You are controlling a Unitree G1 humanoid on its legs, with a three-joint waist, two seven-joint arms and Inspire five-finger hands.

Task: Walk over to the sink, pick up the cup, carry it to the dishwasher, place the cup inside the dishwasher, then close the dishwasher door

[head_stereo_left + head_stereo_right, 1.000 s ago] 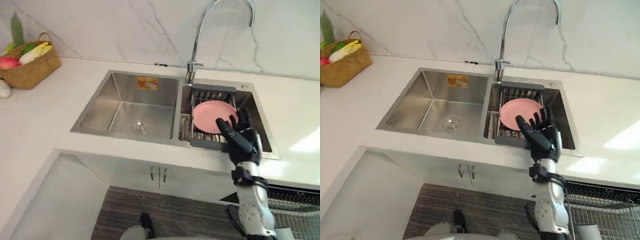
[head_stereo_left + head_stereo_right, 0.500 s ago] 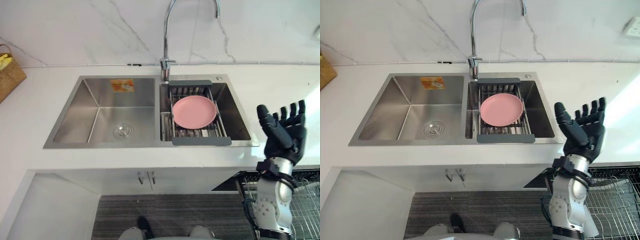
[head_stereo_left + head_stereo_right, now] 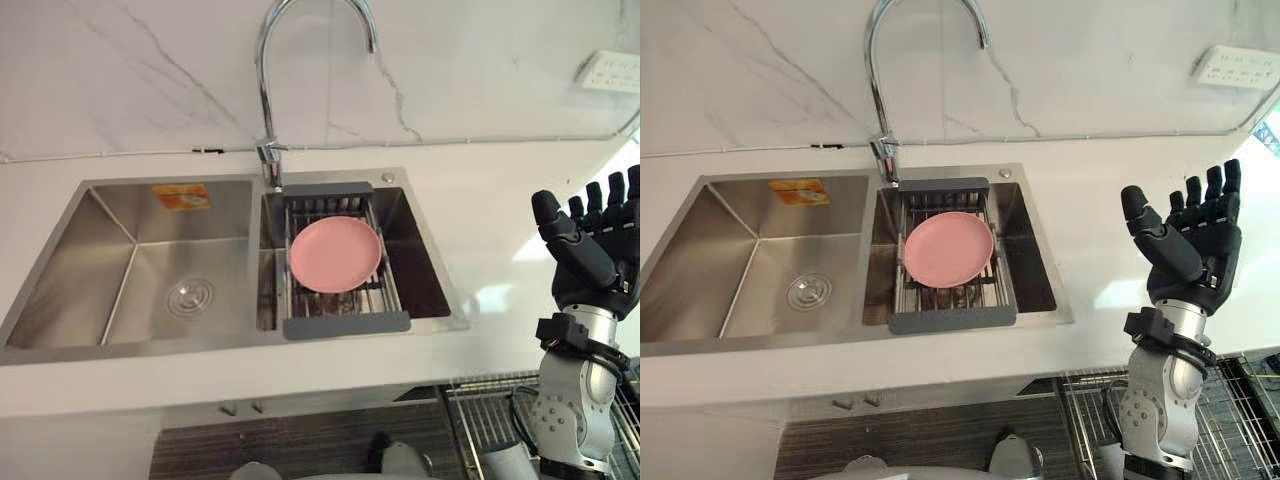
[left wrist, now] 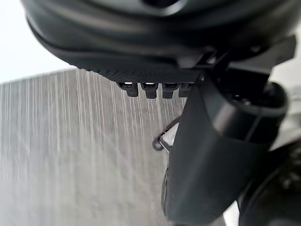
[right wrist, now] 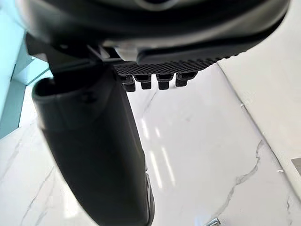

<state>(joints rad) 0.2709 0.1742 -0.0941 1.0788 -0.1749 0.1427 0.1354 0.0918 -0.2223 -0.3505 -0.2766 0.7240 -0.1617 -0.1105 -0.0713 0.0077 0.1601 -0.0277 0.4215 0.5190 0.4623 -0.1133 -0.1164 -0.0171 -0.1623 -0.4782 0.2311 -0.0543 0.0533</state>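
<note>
**While the Hand Waits by the Sink, the Cup Is in the Dishwasher**

Since the robot stands right at the sink [image 3: 100,270], the walking part looks done, and closing the dishwasher comes next. The right hand [image 3: 595,260] is held up over the white counter [image 3: 500,220], just to the right of the sink. Its fingers are spread wide and it holds nothing. The left hand [image 4: 155,47] hangs low over the grey floor [image 4: 70,155]. Its fingers look straight, and it holds nothing too.

The cup is already in the dishwasher basket. What sits in the sink is a pink plate [image 3: 335,255]. It lies flat on a grey rack [image 3: 345,325] across the right bowl.

I think the next move is to close the dishwasher. The plate is flat and thin, so the fingers would have to pinch its rim. That could be slippery.

The tall tap [image 3: 270,160] bends over the middle of the sink. The hand should keep away from it. The rack's bars and the sink's steel rim are hard edges to bump. The counter on the right is bare, so there is lots of room there. The dishwasher basket [image 3: 1085,400] sticks out below the counter, under the right arm, so the reach looks short.
</note>
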